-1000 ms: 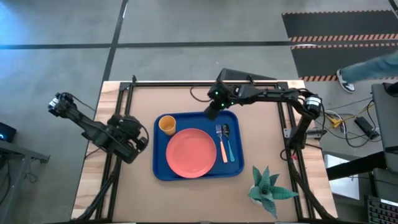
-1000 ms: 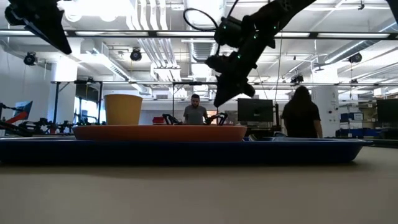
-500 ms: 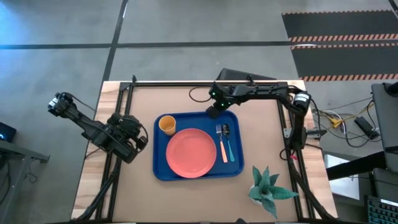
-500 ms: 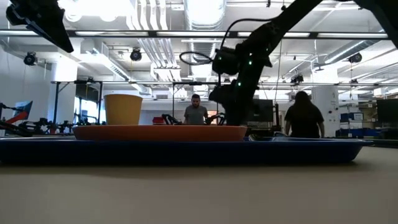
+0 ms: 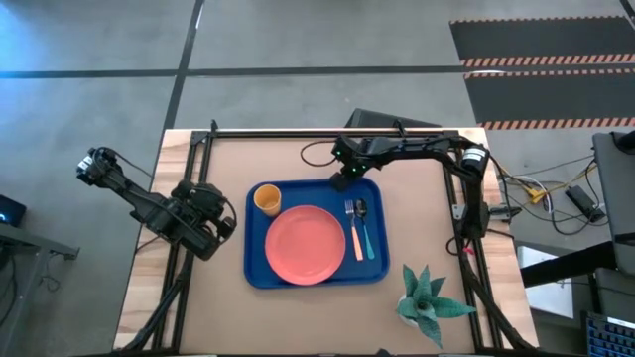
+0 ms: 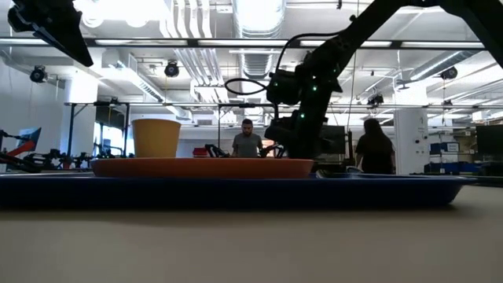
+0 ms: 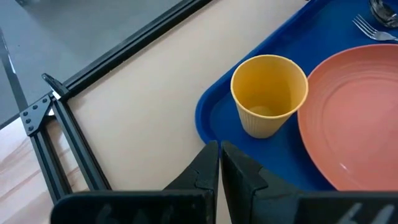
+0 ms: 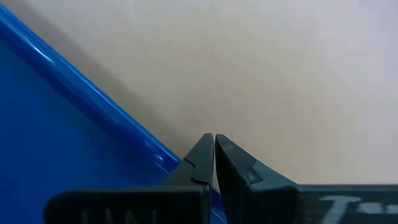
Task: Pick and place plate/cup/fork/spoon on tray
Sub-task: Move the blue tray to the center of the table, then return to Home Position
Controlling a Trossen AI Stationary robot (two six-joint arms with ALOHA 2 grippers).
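Observation:
The blue tray (image 5: pixel 377 273) lies mid-table. On it are the pink plate (image 5: pixel 305 244), the yellow cup (image 5: pixel 266 199) standing upright at its far left corner, the orange-handled fork (image 5: pixel 353 230) and the teal-handled spoon (image 5: pixel 365 226) side by side at its right. My right gripper (image 5: pixel 343 179) is shut and hangs low over the tray's far rim (image 8: pixel 81 93), right of the cup. My left gripper (image 5: pixel 224 224) is shut and empty, left of the tray, with the cup (image 7: pixel 268 93) and plate (image 7: pixel 354 118) ahead of it. My right gripper (image 8: pixel 214 146) has its shut fingertips right at the tray's far rim (image 8: pixel 165 155), coming from above. I cannot tell whether they touch it.
A potted plant (image 5: pixel 427 297) stands at the table's near right corner. A dark box (image 5: pixel 382 121) sits at the far edge. Black frame rails (image 7: pixel 68 137) run along the table's left and far sides. People (image 6: pixel 247 141) stand in the room behind.
My right gripper has gone down toward the tray's far rim, staying shut, while its arm has drawn in over the table's far side. The dishes on the tray have kept still.

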